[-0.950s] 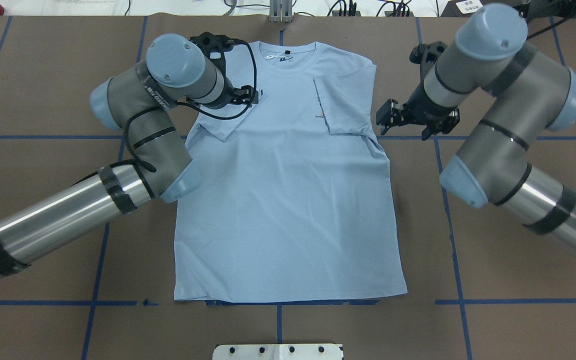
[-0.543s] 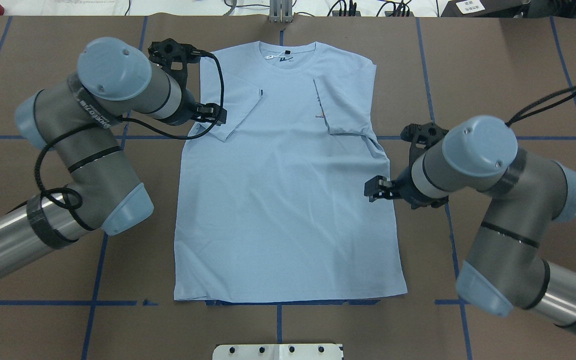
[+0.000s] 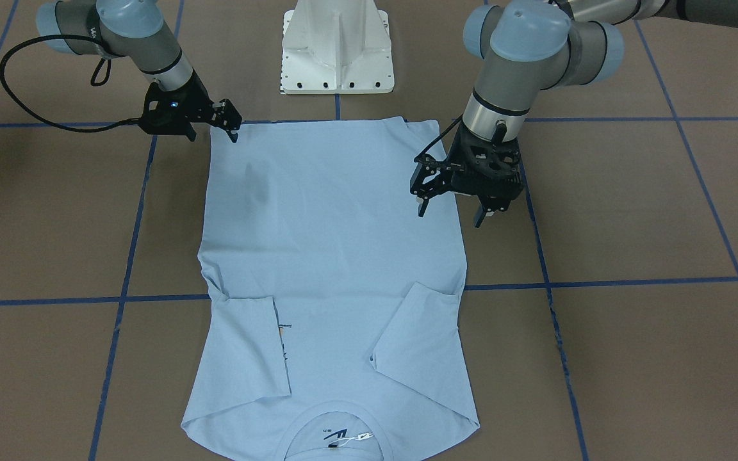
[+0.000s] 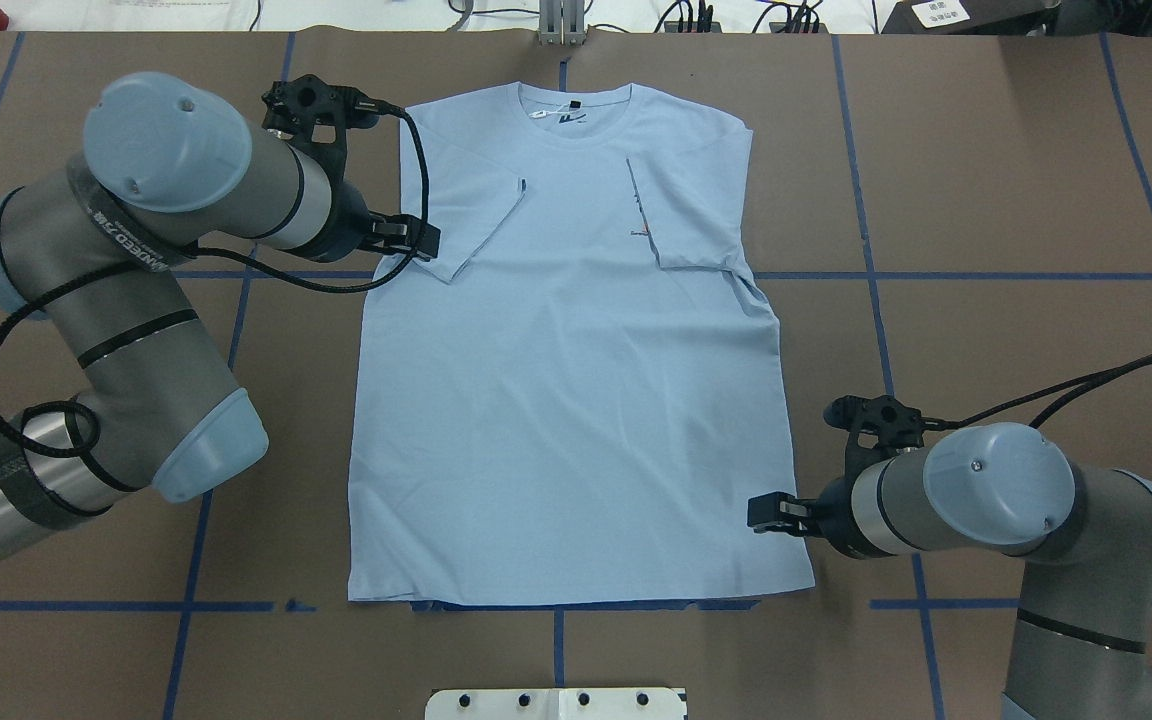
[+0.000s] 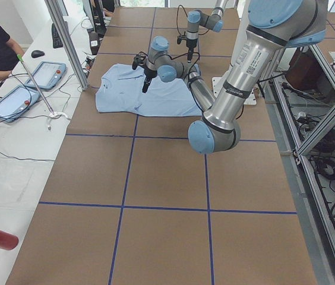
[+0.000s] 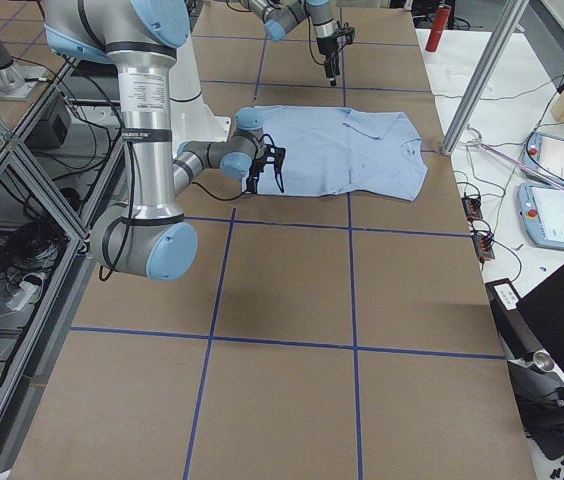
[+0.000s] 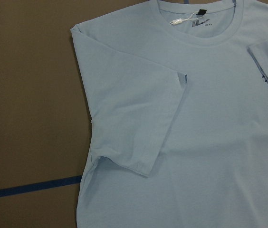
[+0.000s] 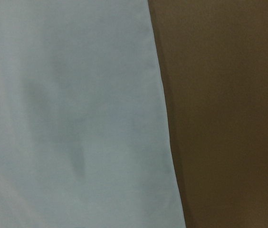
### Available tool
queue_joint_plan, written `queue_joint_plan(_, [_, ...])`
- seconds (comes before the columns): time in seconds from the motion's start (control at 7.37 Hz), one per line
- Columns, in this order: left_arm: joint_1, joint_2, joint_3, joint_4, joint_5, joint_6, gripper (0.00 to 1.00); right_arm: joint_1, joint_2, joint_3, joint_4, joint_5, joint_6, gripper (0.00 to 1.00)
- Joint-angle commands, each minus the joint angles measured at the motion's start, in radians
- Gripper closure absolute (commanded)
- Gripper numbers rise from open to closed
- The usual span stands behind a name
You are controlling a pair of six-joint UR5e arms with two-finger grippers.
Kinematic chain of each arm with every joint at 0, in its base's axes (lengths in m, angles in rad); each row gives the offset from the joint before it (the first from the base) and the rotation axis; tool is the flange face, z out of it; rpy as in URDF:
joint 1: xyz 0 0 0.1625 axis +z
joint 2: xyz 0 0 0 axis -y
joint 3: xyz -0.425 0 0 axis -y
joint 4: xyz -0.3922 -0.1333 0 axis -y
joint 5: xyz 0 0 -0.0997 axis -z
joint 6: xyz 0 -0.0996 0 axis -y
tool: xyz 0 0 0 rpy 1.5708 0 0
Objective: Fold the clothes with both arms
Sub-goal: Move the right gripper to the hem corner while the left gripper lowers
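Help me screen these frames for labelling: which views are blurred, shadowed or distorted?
Right wrist view: soft, textureless close-up of the T-shirt edge, with a diffuse grey shadow on the fabric. Left wrist view: sharp, the collar and sleeve hem crisp. Front-facing view: evenly lit, with a faint shadow on the fabric near the right gripper. Side views: wide-angle, the shirt small and far.

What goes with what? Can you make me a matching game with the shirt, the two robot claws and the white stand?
Things:
A. T-shirt
B. left gripper
C. right gripper
D. pedestal base

States:
1. white, just past the shirt's hem
2. open, at a hem corner
3. pale blue, lying flat with both sleeves folded in
4. open, at the shirt's other side edge, nearer the sleeves

Pairs: A-3, B-4, C-2, D-1
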Motion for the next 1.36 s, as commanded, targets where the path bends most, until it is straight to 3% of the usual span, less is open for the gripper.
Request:
queue_joint_plan(0.0, [-0.001, 0.002, -0.005, -0.001, 0.0, -0.002, 0.0, -0.037, -0.019, -0.005, 0.0, -0.009, 0.005, 0.01])
queue_joint_plan(0.27, [-0.001, 0.01, -0.011, -0.001, 0.0, -0.002, 0.0, -0.051, -0.019, -0.03, 0.0, -0.009, 0.005, 0.02])
queue_joint_plan(0.41, [-0.001, 0.01, -0.011, -0.001, 0.0, -0.002, 0.0, -0.053, -0.017, -0.028, 0.0, -0.006, 0.005, 0.07])
queue_joint_plan(0.54, [-0.001, 0.01, -0.011, -0.001, 0.0, -0.002, 0.0, -0.053, -0.014, -0.028, 0.0, -0.004, 0.005, 0.21])
queue_joint_plan(0.81, [-0.001, 0.011, -0.01, -0.001, 0.001, -0.002, 0.0, -0.056, -0.011, -0.027, 0.0, -0.002, 0.005, 0.65])
queue_joint_plan(1.09, [-0.001, 0.011, -0.008, -0.001, 0.001, 0.0, 0.0, -0.065, -0.016, -0.024, 0.0, -0.002, 0.005, 0.95])
queue_joint_plan(1.22, [0.0, 0.011, -0.008, -0.001, 0.001, 0.0, 0.0, -0.065, -0.017, -0.022, 0.0, -0.001, 0.005, 1.0])
